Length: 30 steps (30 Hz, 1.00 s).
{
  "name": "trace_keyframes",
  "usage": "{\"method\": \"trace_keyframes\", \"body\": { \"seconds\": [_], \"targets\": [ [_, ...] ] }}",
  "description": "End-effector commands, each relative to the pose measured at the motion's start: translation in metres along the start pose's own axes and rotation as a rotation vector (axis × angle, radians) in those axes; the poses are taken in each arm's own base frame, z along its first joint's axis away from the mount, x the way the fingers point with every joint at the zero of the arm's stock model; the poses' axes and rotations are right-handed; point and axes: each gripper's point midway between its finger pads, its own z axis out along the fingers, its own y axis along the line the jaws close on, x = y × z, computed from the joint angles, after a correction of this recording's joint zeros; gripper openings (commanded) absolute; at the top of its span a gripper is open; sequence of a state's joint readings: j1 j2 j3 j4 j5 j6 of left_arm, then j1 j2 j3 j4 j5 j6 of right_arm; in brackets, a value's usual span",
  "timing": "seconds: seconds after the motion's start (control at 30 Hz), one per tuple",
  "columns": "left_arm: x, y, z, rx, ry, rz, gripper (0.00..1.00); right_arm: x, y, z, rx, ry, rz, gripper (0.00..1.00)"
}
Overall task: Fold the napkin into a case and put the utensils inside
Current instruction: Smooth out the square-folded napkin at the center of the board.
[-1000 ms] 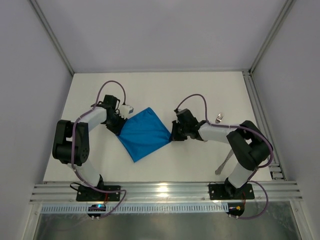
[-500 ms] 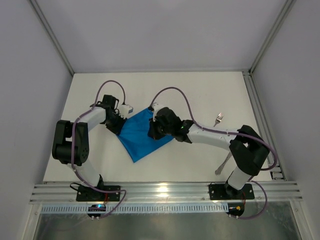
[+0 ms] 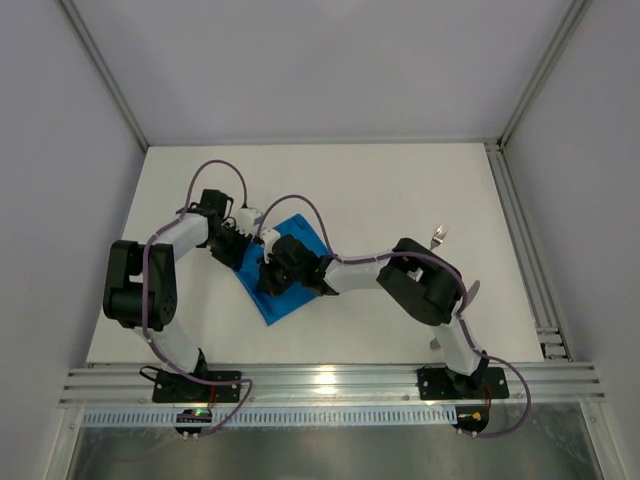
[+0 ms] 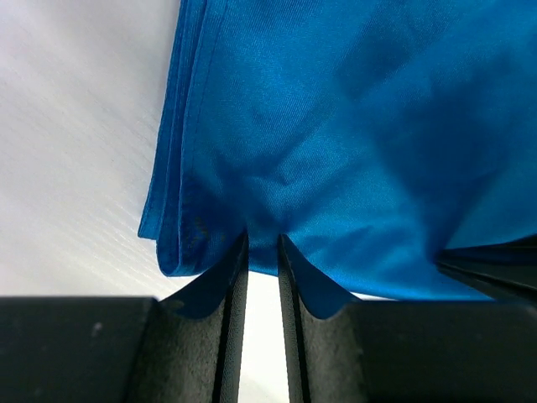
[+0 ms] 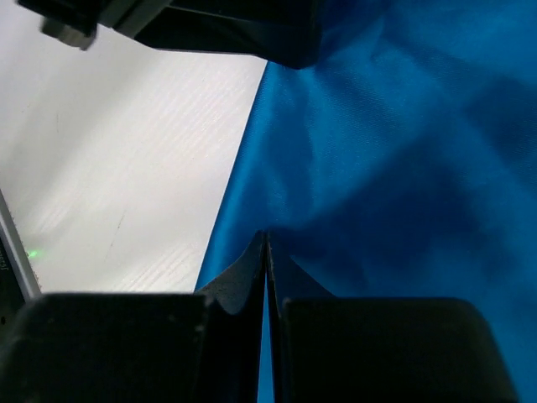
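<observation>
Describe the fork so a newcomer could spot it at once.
Look at the white table, right half, beyond the elbow of the right arm. The fork lies there alone: small, silver, tined, well clear of the blue napkin.

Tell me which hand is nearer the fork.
Right, narrowly. The right hand slides over the napkin near its left edge, left of the fork; the left hand grips the napkin's left edge, slightly farther away.
</observation>
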State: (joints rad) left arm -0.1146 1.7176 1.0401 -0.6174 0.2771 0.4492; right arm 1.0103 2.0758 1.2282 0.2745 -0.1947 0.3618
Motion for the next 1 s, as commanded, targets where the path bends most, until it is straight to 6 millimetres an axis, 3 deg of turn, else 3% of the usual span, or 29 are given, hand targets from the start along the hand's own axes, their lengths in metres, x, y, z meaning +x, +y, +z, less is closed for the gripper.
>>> {"method": "trace_keyframes", "body": {
  "seconds": [0.0, 0.27, 0.37, 0.53, 0.7, 0.8, 0.93, 0.97],
  "targets": [
    [-0.003, -0.002, 0.003, 0.023, -0.017, -0.015, 0.22, -0.014, 0.017, 0.011, -0.076, -0.008, -0.017, 0.04],
    [0.002, 0.01, 0.01, 0.001, 0.015, -0.068, 0.21, 0.048, 0.019, -0.017, -0.113, 0.172, -0.094, 0.04],
    [0.004, 0.014, 0.011, 0.0, 0.02, -0.087, 0.21, 0.063, 0.021, -0.028, -0.129, 0.22, -0.118, 0.04],
    [0.006, 0.016, 0.012, 0.0, 0.021, -0.095, 0.21, 0.068, 0.031, -0.051, -0.146, 0.225, -0.178, 0.04],
    [0.005, 0.015, 0.011, 0.003, 0.014, -0.083, 0.21, 0.079, 0.029, -0.07, -0.124, 0.235, -0.155, 0.04],
    [-0.001, 0.008, 0.007, 0.042, -0.011, -0.069, 0.22, 0.066, 0.033, -0.085, -0.096, 0.206, -0.125, 0.04],
    [-0.011, 0.001, -0.006, 0.063, -0.065, -0.04, 0.28, 0.002, 0.041, -0.109, -0.061, 0.049, -0.057, 0.04],
    [-0.012, 0.001, -0.008, 0.06, -0.07, -0.035, 0.28, -0.005, 0.038, -0.112, -0.054, 0.035, -0.034, 0.04]
  ]
}}
